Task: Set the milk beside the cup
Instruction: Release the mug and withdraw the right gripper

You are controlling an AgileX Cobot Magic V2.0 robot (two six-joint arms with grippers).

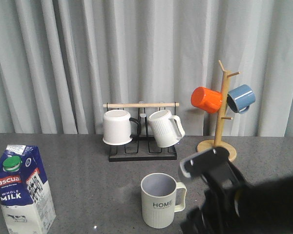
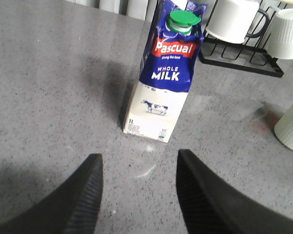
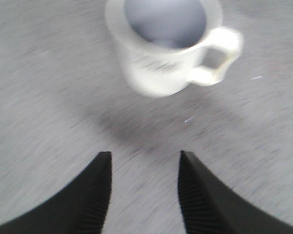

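The milk carton is standing upright at the bench's near left corner, the left gripper hanging spread before it (lined up for a grasp, I judge). The right gripper, equally spread and empty, is facing the HOME cup, mid-bench near the front edge, well apart from the milk.
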